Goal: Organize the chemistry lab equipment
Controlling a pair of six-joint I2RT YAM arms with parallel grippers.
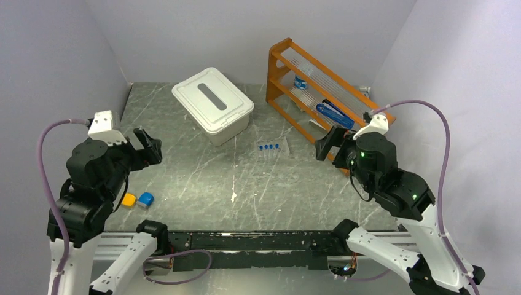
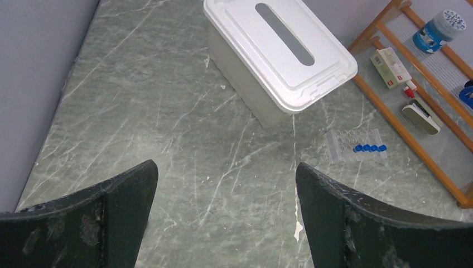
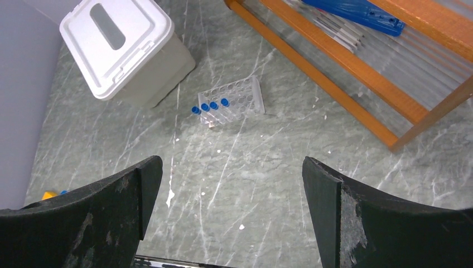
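A clear tube rack (image 1: 272, 149) with several blue-capped test tubes (image 1: 268, 147) stands mid-table; it also shows in the left wrist view (image 2: 355, 144) and the right wrist view (image 3: 233, 101). My left gripper (image 1: 149, 146) is open and empty, raised above the left side of the table, far from the rack. My right gripper (image 1: 326, 145) is open and empty, raised to the right of the rack beside the orange shelf. Tweezers, rods, droppers, brush and ring stand are not clearly visible.
A white lidded box (image 1: 212, 103) stands at the back centre. An orange wooden shelf rack (image 1: 319, 92) at the back right holds a blue case (image 1: 335, 114), a blue-labelled jar (image 2: 443, 29) and small items. Orange (image 1: 128, 200) and blue (image 1: 145, 199) blocks lie front left.
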